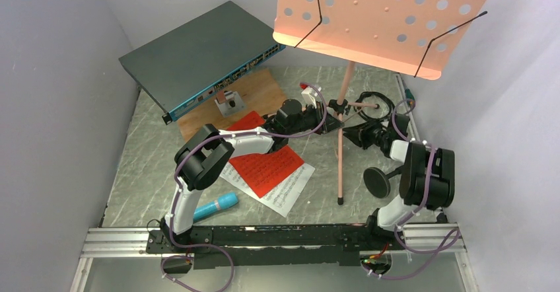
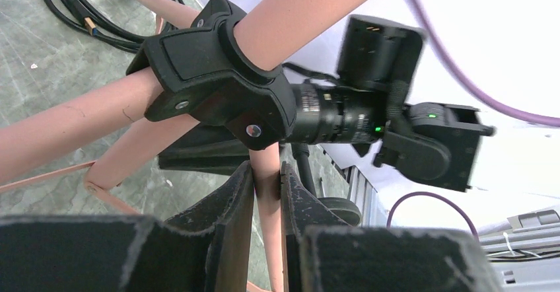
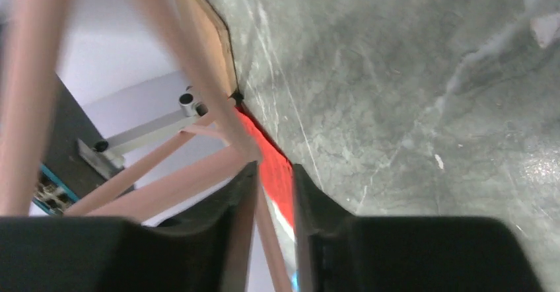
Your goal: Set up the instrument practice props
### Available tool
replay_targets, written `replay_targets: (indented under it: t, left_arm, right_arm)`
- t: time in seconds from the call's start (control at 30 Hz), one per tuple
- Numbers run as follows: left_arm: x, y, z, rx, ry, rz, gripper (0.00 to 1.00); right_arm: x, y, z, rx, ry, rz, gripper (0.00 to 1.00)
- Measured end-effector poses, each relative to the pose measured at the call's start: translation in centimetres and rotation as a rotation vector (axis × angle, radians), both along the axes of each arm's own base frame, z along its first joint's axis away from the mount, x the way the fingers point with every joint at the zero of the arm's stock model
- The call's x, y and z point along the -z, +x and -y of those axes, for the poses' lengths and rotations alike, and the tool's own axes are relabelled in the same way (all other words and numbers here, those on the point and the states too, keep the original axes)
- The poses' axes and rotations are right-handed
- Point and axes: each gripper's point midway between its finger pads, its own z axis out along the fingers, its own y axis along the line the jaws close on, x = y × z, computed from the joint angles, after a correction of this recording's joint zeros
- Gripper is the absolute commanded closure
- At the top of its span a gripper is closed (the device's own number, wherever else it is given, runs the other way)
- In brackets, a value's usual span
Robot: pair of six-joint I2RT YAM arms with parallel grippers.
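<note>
The stand [image 1: 389,21] rises at the table's [image 1: 145,173] back right, its desk cut off by the top edge and its black hub [image 2: 218,74] in plain view just above both grippers. The left gripper [image 2: 267,173] is clamped on a leg [image 2: 264,166] just under the hub. The right gripper [image 3: 271,180] has a thin strut [image 3: 267,239] in its narrow gap, but whether it pinches it I cannot tell. The sheets [image 1: 267,166] and mic [image 1: 221,204] lie partly under the left arm, and the mic stand [image 1: 378,182] sits beside the right arm.
</note>
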Motion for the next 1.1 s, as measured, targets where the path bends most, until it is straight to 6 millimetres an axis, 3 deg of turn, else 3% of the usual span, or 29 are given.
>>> replay_targets:
  t: [0.03, 0.13, 0.27, 0.43, 0.7, 0.93, 1.1]
  left_arm:
    - [0.0, 0.0, 0.0, 0.0, 0.0, 0.0, 1.0]
    - [0.0, 0.0, 0.0, 0.0, 0.0, 0.001, 1.0]
    - [0.0, 0.0, 0.0, 0.0, -0.001, 0.001, 1.0]
    - [0.0, 0.0, 0.0, 0.001, -0.002, 0.001, 1.0]
    - [0.0, 0.0, 0.0, 0.004, -0.001, -0.001, 1.0]
    - [0.0, 0.0, 0.0, 0.01, 0.005, -0.005, 1.0]
    - [0.0, 0.0, 0.0, 0.011, 0.008, -0.006, 1.0]
  right_arm:
    - [-0.5, -0.1, 0.3, -0.012, -0.051, 0.035, 0.54]
    - [-3.7, 0.0, 1.0, -0.044, -0.211, 0.211, 0.41]
    - [-9.0, -0.1, 1.3, -0.066, -0.355, 0.468, 0.38]
    - [-11.5, -0.5, 1.6, -0.063, -0.418, 0.583, 0.37]
    - [-14.1, 0.9, 0.7, -0.111, -0.332, 0.627, 0.6]
    - [-13.2, 1.5, -0.2, -0.146, -0.176, 0.566, 0.69]
    - [-13.4, 1.7, -0.8, -0.167, -0.076, 0.565, 1.0]
